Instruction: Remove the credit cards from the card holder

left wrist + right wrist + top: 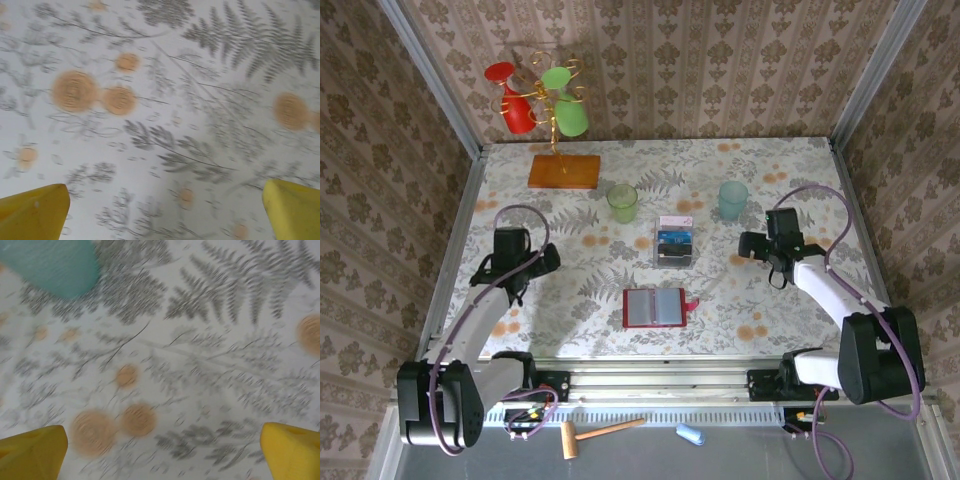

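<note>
Two grippers are seen over a table [770,310] covered in a fern-and-flower print. At the left, the left gripper [544,259] is held at ten o'clock from the card holder, well apart from it. In its wrist view the yellow fingers [35,212] are spread to the frame's edges, with only bare cloth between them and nothing held.

Next, a green cup [622,203] stands at eleven o'clock from the card holder [655,308], which lies opened flat with its grey pockets up and its snap tab at three o'clock. The credit cards [674,243] are set in a clear stand at twelve o'clock from it, near but not touching. Their print is too small to be read.

A teal cup [733,199] stands at two o'clock from the cards. The right gripper [752,245] is at three o'clock from the cards, its fingers [292,452] likewise spread wide and empty.
</note>
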Controlling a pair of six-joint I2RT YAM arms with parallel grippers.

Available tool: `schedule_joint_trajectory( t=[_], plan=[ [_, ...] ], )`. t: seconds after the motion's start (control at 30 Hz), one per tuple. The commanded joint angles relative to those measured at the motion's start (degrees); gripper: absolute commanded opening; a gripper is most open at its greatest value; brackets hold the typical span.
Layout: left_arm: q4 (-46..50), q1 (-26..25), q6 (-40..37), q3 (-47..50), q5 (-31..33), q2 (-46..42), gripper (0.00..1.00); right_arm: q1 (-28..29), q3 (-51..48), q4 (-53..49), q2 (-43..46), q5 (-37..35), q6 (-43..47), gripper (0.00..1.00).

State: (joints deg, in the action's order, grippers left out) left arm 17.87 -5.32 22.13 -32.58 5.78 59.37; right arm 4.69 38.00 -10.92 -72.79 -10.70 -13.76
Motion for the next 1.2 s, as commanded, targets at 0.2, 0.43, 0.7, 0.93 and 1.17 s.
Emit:
schedule_joint_trajectory(
  t=[0.2, 0.43, 0.7, 0.93, 1.17],
  plan=[
    [-20.99, 5.38, -12.69, 5.81, 7.73, 0.48, 1.0, -5.63, -8.27, 29.08, -2.56, -0.24, 7.28, 1.0],
    [-43.65, 6.59, -17.59, 13.38, 4.33, 6.5, 1.0, -5.66, -11.1, 44.03, -5.58, 5.49, 7.19, 1.0],
    [-61.45, 7.93, -19.26, 13.66, -3.63, 15.85, 1.0, -5.68, -13.97, 57.12, -12.95, 8.55, 9.71, 1.0],
    [-67.61, 8.3, -21.74, 10.98, -7.97, 24.79, 1.0, -4.69, -14.8, 60.26, -14.92, 9.2, 11.38, 1.0],
    [-72.23, 6.89, -24.62, 11.05, -10.98, 29.73, 1.0, -4.6, -14.55, 59.87, -15.0, 9.03, 11.38, 1.0]
  ],
)
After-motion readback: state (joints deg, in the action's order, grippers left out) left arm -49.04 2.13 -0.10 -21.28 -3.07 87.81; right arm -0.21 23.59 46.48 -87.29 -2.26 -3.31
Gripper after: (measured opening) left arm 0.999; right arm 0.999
